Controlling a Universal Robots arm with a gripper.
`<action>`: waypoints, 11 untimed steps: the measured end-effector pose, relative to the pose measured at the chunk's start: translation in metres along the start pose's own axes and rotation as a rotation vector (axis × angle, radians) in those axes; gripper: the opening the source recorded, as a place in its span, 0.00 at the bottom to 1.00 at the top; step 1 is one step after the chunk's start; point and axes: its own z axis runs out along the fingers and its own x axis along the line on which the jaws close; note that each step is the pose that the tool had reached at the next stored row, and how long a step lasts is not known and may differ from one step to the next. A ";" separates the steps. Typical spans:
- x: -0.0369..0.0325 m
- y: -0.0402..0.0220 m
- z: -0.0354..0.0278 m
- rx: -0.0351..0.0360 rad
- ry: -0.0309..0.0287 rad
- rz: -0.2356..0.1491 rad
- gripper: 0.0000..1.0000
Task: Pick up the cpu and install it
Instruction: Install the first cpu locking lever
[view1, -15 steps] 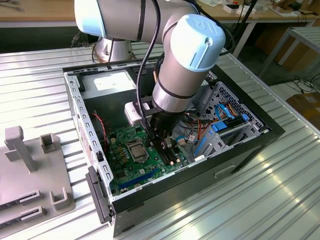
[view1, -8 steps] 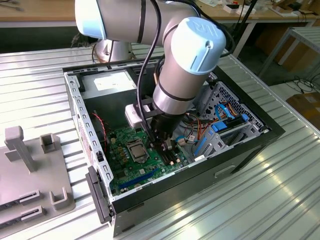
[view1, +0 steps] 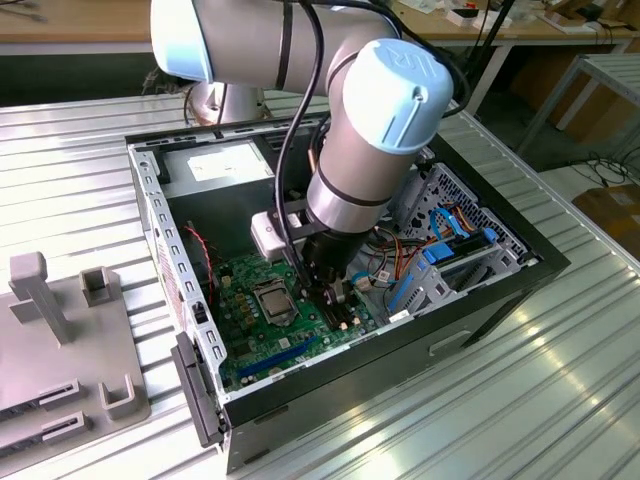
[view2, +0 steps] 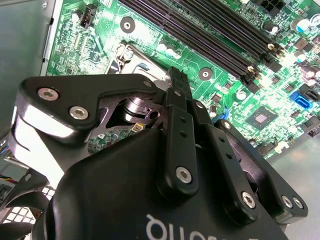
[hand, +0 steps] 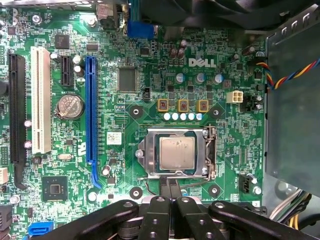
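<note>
The cpu (hand: 177, 153) sits flat inside the socket (hand: 176, 153) on the green motherboard (hand: 125, 100). The gripper (hand: 169, 184) hovers just beside the socket's edge — fingers pressed together, holding nothing.

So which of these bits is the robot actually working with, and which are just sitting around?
In the job:
- cpu, seated in its socket
- gripper, fingers together, empty, beside the socket
- green board

Just there:
- computer case
- blue slot
- white slot
- coin battery
- grey holder outside the case
</note>
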 end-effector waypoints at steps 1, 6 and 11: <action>0.0000 0.0000 0.0004 -0.0001 0.0000 0.000 0.11; 0.0002 -0.0001 0.0024 0.0000 -0.0001 0.000 0.11; 0.0004 -0.0001 0.0046 -0.0001 -0.0001 0.000 0.11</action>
